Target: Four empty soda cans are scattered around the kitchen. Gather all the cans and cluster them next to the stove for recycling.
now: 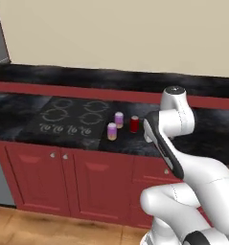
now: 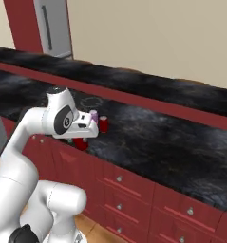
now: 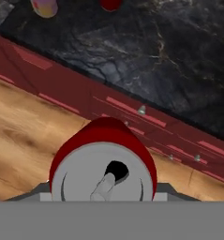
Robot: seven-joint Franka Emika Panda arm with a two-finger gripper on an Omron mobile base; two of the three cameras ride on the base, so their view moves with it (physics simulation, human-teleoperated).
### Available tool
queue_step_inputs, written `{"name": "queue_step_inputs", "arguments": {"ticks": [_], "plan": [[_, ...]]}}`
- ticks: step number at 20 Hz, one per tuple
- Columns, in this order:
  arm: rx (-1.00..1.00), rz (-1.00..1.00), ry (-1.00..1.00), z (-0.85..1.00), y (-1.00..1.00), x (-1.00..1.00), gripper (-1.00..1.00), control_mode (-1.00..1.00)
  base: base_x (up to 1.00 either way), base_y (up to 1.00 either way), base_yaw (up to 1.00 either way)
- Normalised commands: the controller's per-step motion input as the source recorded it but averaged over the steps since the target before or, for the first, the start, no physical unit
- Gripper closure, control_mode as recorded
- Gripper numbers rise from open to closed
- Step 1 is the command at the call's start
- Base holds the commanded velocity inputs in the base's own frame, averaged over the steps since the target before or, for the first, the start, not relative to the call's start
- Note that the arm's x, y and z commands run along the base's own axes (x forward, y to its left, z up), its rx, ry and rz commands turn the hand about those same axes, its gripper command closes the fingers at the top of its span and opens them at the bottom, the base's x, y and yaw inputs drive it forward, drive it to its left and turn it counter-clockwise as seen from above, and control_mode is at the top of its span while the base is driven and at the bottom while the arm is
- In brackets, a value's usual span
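My gripper [image 2: 80, 138] is shut on a red soda can [image 3: 104, 159] with a silver top, which hangs just off the counter's front edge, above the cabinet fronts and floor. The same held can [image 2: 80, 143] shows under my hand. On the counter, right of the black stove [image 1: 70, 117], stand two purple soda cans [image 1: 119, 119] [image 1: 112, 131] and another red soda can [image 1: 134, 124], close together. The hand view catches one purple can [image 3: 44, 6] and the standing red can [image 3: 111, 3] at its top edge. In the left base view my forearm hides the gripper.
The black marbled countertop [image 2: 172, 142] stretches right of the cans. Dark red cabinets [image 1: 63, 182] with small knobs sit below, and drawers [image 2: 134, 190] under the right stretch. A grey fridge [image 2: 53, 28] stands at the far left. Wood floor [image 3: 24, 136] lies beneath.
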Motion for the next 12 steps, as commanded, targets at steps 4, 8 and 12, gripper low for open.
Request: {"name": "queue_step_inputs", "arguments": {"ticks": [4,8,12], "plan": [[0.00,0.00,0.00,0.00,0.00,0.00,1.00,1.00,0.24,0.26,-0.40],[0.00,0.00,0.00,0.00,0.00,0.00,1.00,1.00,0.41,0.36,-0.24],[0.00,0.00,0.00,0.00,0.00,0.00,1.00,1.00,0.19,0.50,-0.17]]}}
